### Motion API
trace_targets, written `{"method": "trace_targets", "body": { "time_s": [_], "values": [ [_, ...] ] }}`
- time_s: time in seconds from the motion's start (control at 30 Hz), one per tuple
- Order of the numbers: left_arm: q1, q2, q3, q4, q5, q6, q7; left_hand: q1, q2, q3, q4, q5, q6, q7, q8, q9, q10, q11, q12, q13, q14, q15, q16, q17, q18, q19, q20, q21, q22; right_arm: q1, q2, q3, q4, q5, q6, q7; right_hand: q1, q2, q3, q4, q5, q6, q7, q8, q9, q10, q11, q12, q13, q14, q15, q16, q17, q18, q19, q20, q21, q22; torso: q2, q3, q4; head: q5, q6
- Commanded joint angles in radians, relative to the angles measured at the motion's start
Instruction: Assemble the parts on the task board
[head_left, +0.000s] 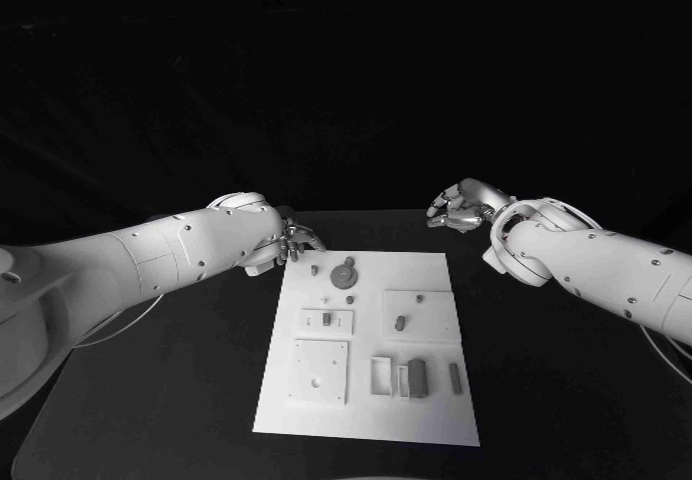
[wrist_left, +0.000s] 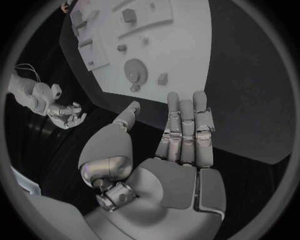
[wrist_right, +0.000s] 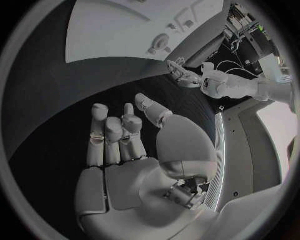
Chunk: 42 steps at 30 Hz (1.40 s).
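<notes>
We see the board (head_left: 433, 330), a flat, matte white rectangle, lying in the middle of the black tabletop (head_left: 159, 400), long side running away from the robot. Small grey parts sit on it: a round disc (head_left: 345, 274) with a stub near the far end, a tiny peg (head_left: 315, 268) beside it, a dark upright block (head_left: 417, 378) next to a narrow frame near the close end, and a thin bar (head_left: 454, 376) just right of that. Raised square plates (head_left: 319, 371) with small holes fill the board's left side.

Our left hand (head_left: 293, 243), jointed silver metal on a smooth white arm, hovers at the board's far left corner; our right hand (head_left: 464, 209) hangs well off the far right corner, over bare tabletop.

The left wrist view adds what the head view hides: the left hand's fingers (wrist_left: 187, 125) lie straight and close together, thumb apart, palm empty, with the disc (wrist_left: 134, 68) just beyond the fingertips. The right wrist view shows the right hand (wrist_right: 134, 150) part closed and holding nothing, fingers (wrist_right: 112, 132) curled over dark tabletop, the board (wrist_right: 112, 35) beyond them.
</notes>
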Motion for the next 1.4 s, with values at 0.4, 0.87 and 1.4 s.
{"method": "trace_targets", "body": {
  "time_s": [0.4,0.87,1.4],
  "values": [
    [-0.037,0.047,0.0,-0.061,-0.033,0.056,0.016,-0.011,0.025,-0.005,0.0,0.003,0.024,-0.008,0.008,-0.007,-0.003,0.001,0.006,-0.003,0.001,-0.006,0.013,-0.003,0.024,0.01,0.0,-0.003,0.005,0.0,0.005,0.0,0.005,-0.001,0.007,0.01,-0.005,-0.002,0.001,0.0,0.0,-0.001,0.006,-0.005,0.002,-0.007,0.001,-0.006,0.001,-0.002,-0.006,-0.003,-0.001,0.015,0.002,0.004,-0.006,0.013,-0.001,0.0,-0.0003,-0.004,0.0],
    [-0.05,0.054,0.0,-0.072,-0.03,0.082,0.027,0.007,0.086,-0.011,-0.042,0.114,0.056,-0.018,0.022,-0.028,0.009,-0.008,0.021,-0.011,0.008,-0.013,0.033,-0.012,0.02,0.023,-0.006,0.003,0.027,0.0,0.008,0.0,0.003,-0.001,0.009,0.009,-0.006,-0.002,0.001,0.0,0.001,-0.001,0.006,-0.006,0.002,-0.007,0.001,-0.006,0.001,-0.002,-0.005,-0.003,-0.001,0.015,0.002,0.004,-0.006,0.013,-0.002,-0.0002,0.0019,-0.009,-0.002],
    [-0.05,0.056,0.0,-0.07,-0.012,0.097,0.042,0.079,0.102,0.07,-0.041,0.059,0.107,-0.033,0.039,-0.043,0.037,-0.022,0.032,-0.022,0.031,-0.021,0.052,-0.02,0.018,0.046,-0.014,0.011,0.048,-0.001,0.01,0.0,0.002,-0.001,0.012,0.007,-0.006,-0.002,0.001,0.0,0.001,-0.001,0.007,-0.006,0.003,-0.007,0.001,-0.006,0.001,-0.002,-0.005,-0.003,-0.001,0.015,0.002,0.004,-0.006,0.013,-0.002,0.0009,0.0013,-0.007,-0.001]
  ]
}}
